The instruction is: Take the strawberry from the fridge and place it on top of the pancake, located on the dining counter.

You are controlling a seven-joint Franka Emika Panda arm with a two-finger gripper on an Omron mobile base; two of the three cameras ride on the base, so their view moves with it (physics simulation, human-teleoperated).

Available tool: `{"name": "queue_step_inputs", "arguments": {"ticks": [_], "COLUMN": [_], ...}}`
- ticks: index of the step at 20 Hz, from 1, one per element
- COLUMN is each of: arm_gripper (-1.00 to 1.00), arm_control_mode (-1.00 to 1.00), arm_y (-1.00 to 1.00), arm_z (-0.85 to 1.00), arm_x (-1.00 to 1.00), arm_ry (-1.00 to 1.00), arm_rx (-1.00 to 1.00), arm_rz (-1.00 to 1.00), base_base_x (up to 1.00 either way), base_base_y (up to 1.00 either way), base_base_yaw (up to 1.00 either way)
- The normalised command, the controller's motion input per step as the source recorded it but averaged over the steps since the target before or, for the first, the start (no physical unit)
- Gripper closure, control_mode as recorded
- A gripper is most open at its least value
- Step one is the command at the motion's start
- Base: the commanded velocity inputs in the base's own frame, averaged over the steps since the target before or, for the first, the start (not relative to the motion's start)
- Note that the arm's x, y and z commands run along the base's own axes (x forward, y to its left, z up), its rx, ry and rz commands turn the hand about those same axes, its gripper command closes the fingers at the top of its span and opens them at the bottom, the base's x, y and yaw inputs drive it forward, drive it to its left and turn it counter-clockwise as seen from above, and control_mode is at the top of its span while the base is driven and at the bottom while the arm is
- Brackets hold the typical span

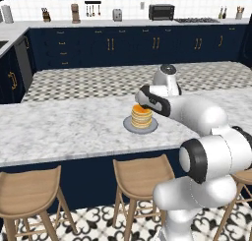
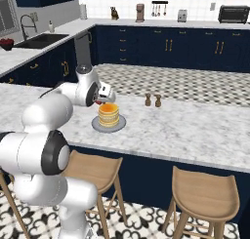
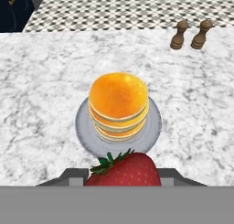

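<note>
My gripper is shut on the strawberry, a red berry with green leaves held between the dark fingertips. The berry hangs just short of the pancake, a golden stack on a round grey plate. In the right base view the gripper hovers at the stack's upper left, a red speck of strawberry beside the pancake. The left base view has the hand over the pancake on the dining counter. The fridge is out of view.
Two brown grinders stand on the marble beyond the plate, to its right. Wooden stools line the counter's near side. Navy cabinets and a sink run along the far walls.
</note>
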Motion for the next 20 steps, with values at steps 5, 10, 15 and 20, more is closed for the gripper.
{"name": "queue_step_inputs", "arguments": {"ticks": [5,10,15,20], "arm_gripper": [1.0,1.0,1.0,1.0], "arm_control_mode": [-1.0,-1.0,-1.0,-1.0], "arm_y": [0.0,0.0,0.0,0.0], "arm_z": [-0.19,-0.14,-0.21,-0.28], "arm_x": [0.39,0.49,0.42,0.1], "arm_ry": [0.0,0.0,0.0,0.06], "arm_rx": [0.0,0.0,-0.01,0.0], "arm_rz": [0.0,-0.01,-0.02,-0.01], "base_base_x": [0.0,0.0,0.0,0.0], "base_base_y": [0.0,0.0,0.0,0.0], "base_base_yaw": [0.0,0.0,0.0,0.0]}}
